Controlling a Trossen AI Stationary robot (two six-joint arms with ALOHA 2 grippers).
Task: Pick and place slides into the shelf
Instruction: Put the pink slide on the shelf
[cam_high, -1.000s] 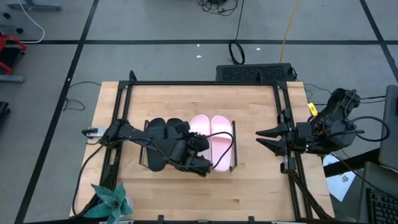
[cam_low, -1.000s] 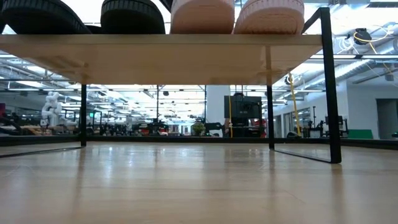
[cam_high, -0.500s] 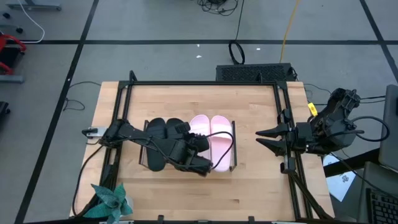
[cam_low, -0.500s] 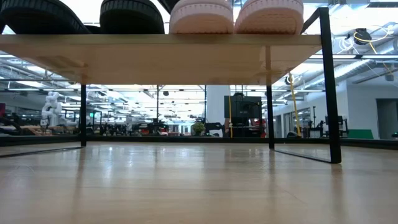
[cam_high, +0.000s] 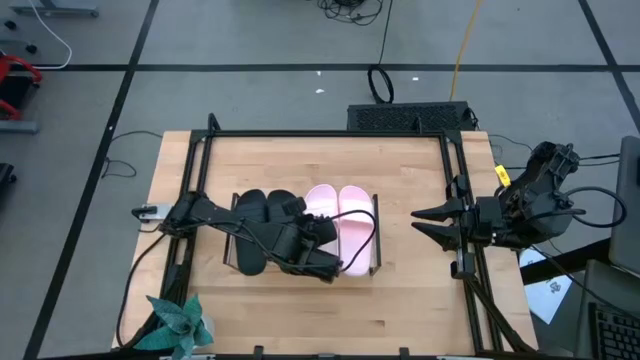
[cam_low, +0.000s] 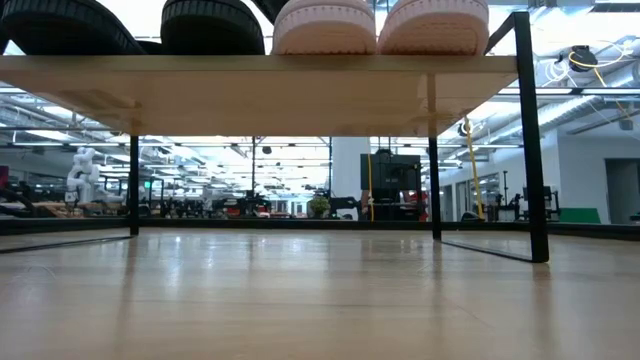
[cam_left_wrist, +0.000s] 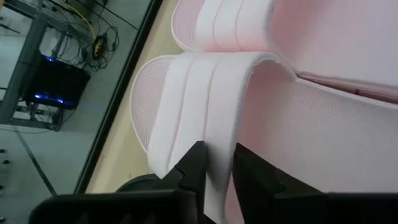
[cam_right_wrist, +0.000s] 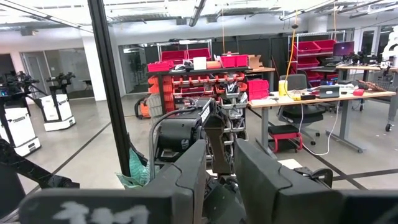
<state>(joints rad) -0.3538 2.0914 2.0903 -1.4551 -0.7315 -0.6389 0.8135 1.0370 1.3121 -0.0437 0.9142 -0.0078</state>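
The left hand (cam_high: 322, 268) has its fingers (cam_left_wrist: 194, 167) on both sides of the strap of a pink slide (cam_left_wrist: 205, 118), letting go of it, on the shelf (cam_high: 376, 240). Since 1 second ago that slide has shifted slightly. All 4 slides sit on the shelf. The right hand (cam_high: 420, 222) waits at the desk (cam_high: 400, 310) edge, fingers slightly apart.

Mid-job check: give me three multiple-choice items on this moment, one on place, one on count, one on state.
1. Where do the slides sit?
A. on the shelf
B. on the bare tabletop
C. on the floor

2. How many pink slides show?
A. one
B. two
C. four

3. What are the left gripper's fingers doing?
A. hanging free of everything
B. closed on a black slide
C. flanking a pink slide's strap

Answers:
1 A: the black slides and pink slides lie on the shelf.
2 B: two lie side by side.
3 C: the strap runs between the left gripper fingers.

The right gripper waits at the table's right edge.
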